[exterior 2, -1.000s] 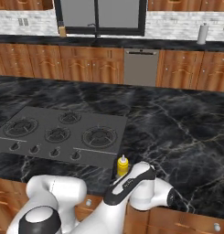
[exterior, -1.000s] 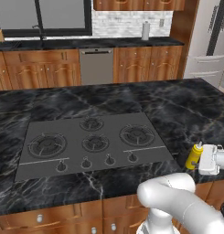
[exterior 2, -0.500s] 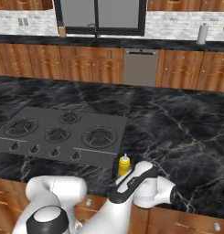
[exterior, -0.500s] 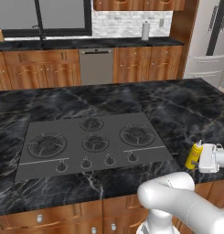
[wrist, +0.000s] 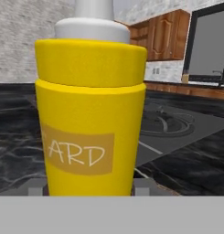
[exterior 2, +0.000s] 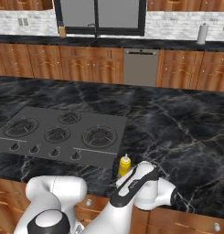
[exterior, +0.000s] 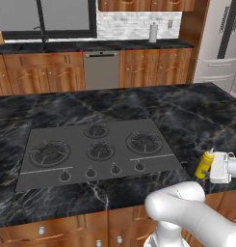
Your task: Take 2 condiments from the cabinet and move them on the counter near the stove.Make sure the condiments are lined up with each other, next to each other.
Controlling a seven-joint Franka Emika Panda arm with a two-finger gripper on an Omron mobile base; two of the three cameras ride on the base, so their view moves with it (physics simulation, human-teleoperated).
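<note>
A black marble counter (exterior: 138,103) carries a grey stove (exterior: 98,152). Near its front edge, just right of the stove, a yellow mustard bottle (exterior: 204,164) with a white nozzle stands upright. It is straddled by the gripper (exterior: 212,167), apparently loosely; a careless withdrawal could topple it.
</note>
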